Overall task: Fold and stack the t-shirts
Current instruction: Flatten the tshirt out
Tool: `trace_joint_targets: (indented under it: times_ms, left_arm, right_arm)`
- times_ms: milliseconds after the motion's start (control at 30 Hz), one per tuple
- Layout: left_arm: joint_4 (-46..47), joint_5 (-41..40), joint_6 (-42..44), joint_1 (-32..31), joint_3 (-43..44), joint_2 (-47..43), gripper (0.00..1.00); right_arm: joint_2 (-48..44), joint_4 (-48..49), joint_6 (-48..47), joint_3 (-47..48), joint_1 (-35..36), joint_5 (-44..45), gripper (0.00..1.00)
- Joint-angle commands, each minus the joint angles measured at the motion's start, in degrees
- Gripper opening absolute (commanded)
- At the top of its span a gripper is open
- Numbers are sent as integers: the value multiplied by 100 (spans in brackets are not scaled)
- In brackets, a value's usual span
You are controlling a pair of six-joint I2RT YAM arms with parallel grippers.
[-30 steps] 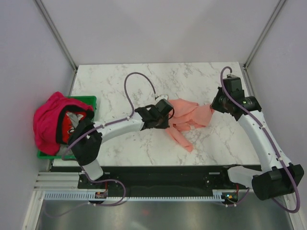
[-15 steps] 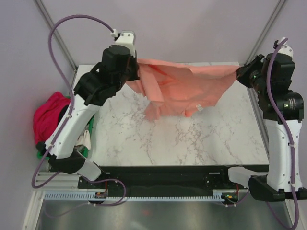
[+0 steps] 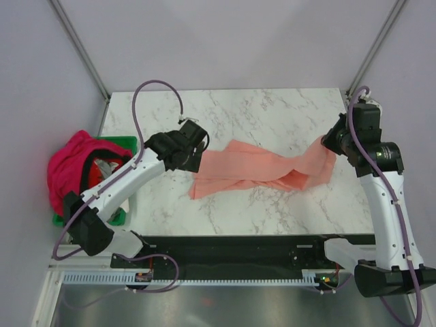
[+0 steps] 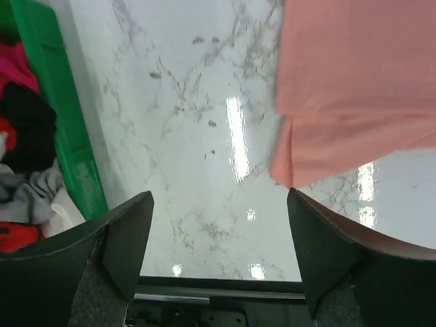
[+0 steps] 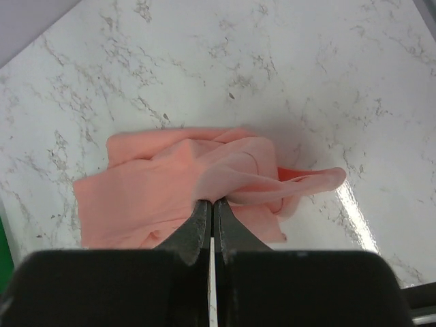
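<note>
Two shirts in this one, only one actually in play. The salmon-pink t-shirt [image 3: 259, 170] lies on the marble worktop [image 3: 259, 112] around the middle of the overhead frame. It's not flat at all, more of a twisted, rumpled band running from lower left up toward the right edge. The magenta-pink t-shirt [image 3: 65, 174] is at the far left of the frame, heaped over the green crate [image 3: 128, 143] with other clothes inside.

The right claw [image 3: 328, 144] is pressed together on a fold at the right end of the salmon-pink t-shirt. In its wrist view the tips meet right on a bunched ridge of cloth, with a loop of fabric flopping out to the right. The left claw [image 4: 219, 197] is spread wide and empty. It hangs just off the shirt's left end, with the cloth edge at the upper right of its own view and bare marble underneath.

Handling-wise I'd say this thing is light, limp and has zero stiffness, so it goes wherever you drag it and bunches up if you grab mid-panel. The shiny worktop looks slick enough that it'd slide rather than stay put. Best bet is probably pinching an outer edge like a hem corner or shoulder, one at each end, so it can be pulled taut and laid flat before any folding.
</note>
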Motion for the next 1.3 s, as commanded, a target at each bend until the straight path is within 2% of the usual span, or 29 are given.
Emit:
trace_joint_targets:
  times_ms: [0, 100, 233, 300, 433, 467, 633, 767, 900, 1067, 1267]
  left_arm:
    - [700, 398, -1017, 63, -861, -617, 86]
    - [1499, 959, -1422, 553, -1914, -942, 81]
    - [2545, 1575, -1379, 1037, -2462, -1163, 75]
    - [2994, 1725, -1274, 1144, -2515, -989, 70]
    - [3486, 2076, -1343, 1188, -2533, -103, 68]
    - [3862, 2164, -1474, 1241, -2681, 170, 66]
    - [4619, 2323, -1598, 1381, -2990, 515, 64]
    - [4902, 2490, -1703, 1408, -3034, 954, 61]
    - [5104, 2710, -2002, 1408, -3270, 1174, 54]
    - [5368, 2763, -2248, 1391, -3701, 999, 50]
    - [5377, 2710, -2337, 1399, -3878, 841, 40]
  right_arm:
    - [-223, 400, 19, -376, -15, -227, 0]
    - [-241, 549, -16, -719, -15, -358, 0]
    - [-241, 830, -17, -1097, -15, -639, 0]
    - [-232, 944, 1, -1229, -15, -772, 0]
    - [-179, 1199, -17, -1484, -15, -842, 0]
    - [-101, 1261, -60, -1520, -15, -973, 0]
    - [-91, 1393, -122, -1564, -6, -1167, 0]
    - [-109, 1490, -175, -1722, -15, -1220, 0]
    - [-65, 1507, -219, -1801, -15, -1177, 0]
    - [-30, 1560, -193, -1828, -15, -1177, 0]
    - [-12, 1578, -219, -1872, -23, -1177, 0]
